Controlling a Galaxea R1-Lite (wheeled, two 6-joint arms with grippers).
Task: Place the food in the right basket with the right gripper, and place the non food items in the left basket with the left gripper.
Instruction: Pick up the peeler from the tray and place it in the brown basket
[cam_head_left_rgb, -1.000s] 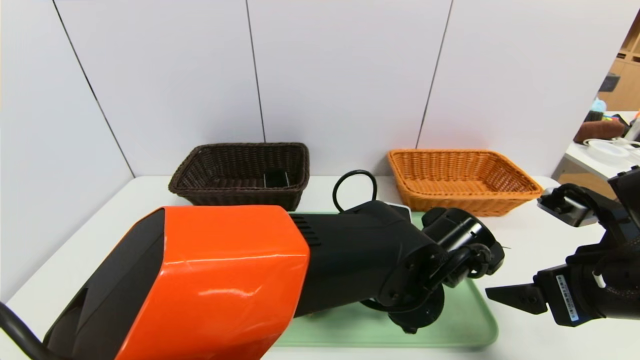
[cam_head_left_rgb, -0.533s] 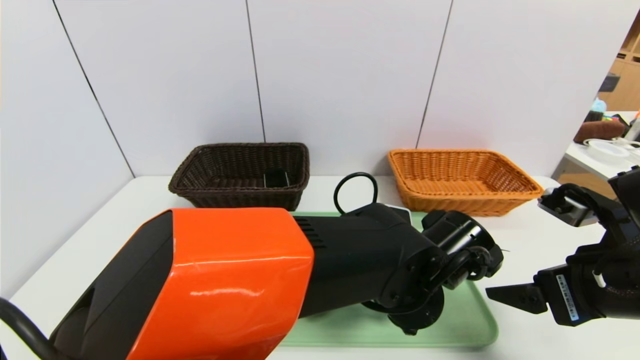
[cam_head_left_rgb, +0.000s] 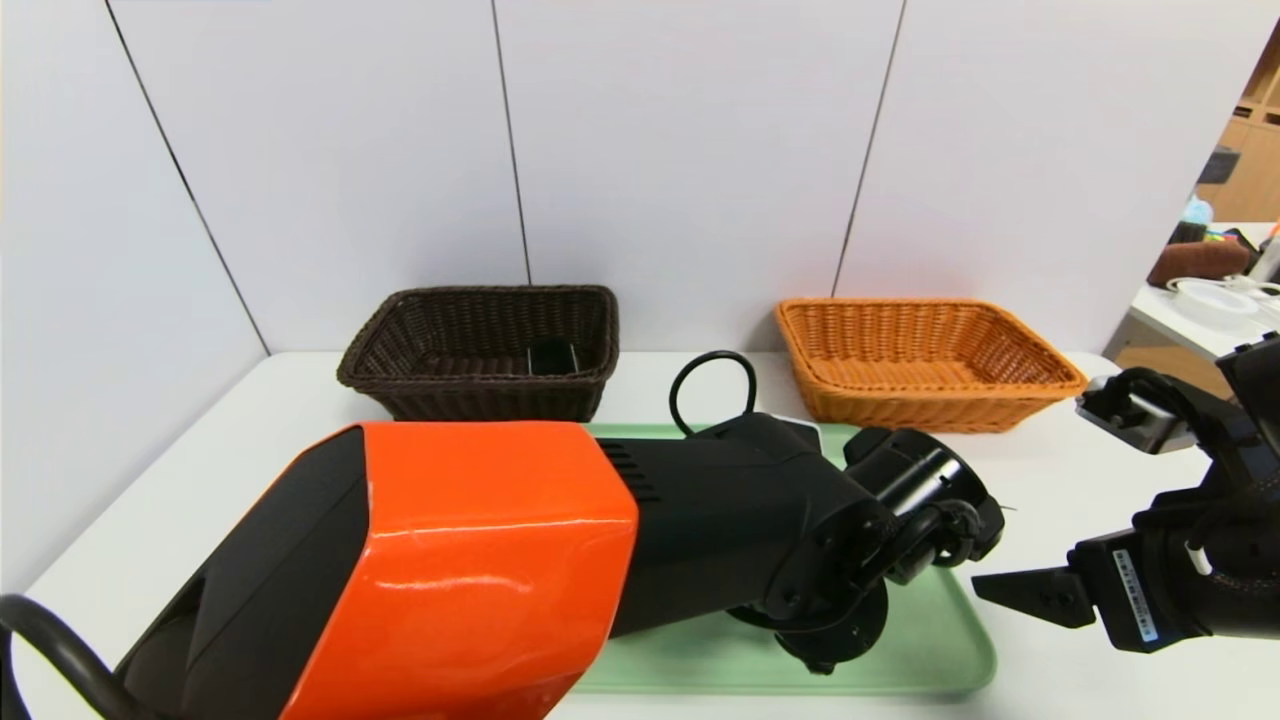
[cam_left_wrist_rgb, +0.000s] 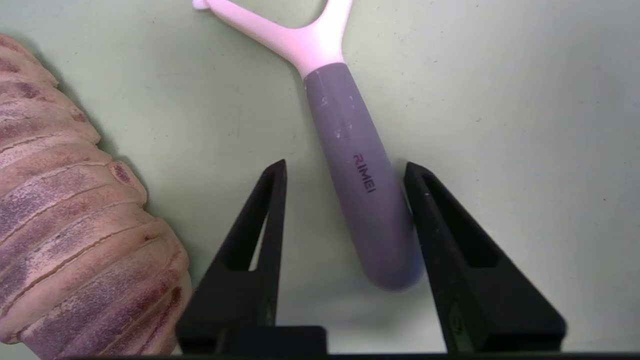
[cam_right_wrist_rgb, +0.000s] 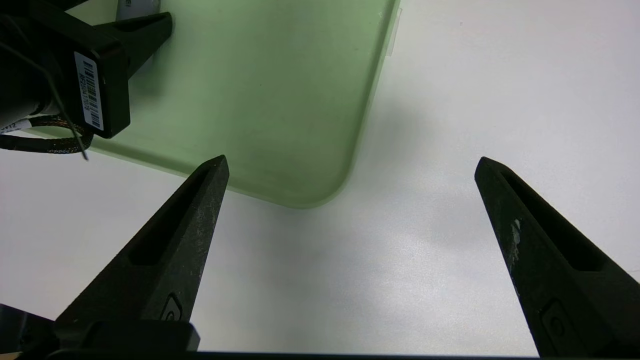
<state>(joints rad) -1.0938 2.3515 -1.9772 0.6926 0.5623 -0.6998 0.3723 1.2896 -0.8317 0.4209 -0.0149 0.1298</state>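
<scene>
Peeler (cam_left_wrist_rgb: 362, 185) handle between left jaws

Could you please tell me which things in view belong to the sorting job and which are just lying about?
Part of the job:
- peeler, between the left gripper fingers
- loaf
- dark basket
- orange basket
- right gripper, open off the tray

Just lying about:
- green tray
- white table

The peeler (cam_left_wrist_rgb: 356, 170) is flanked by bare tray (cam_left_wrist_rgb: 500, 100) on one side; the other is crowded by the roll (cam_left_wrist_rgb: 75, 225).
</scene>
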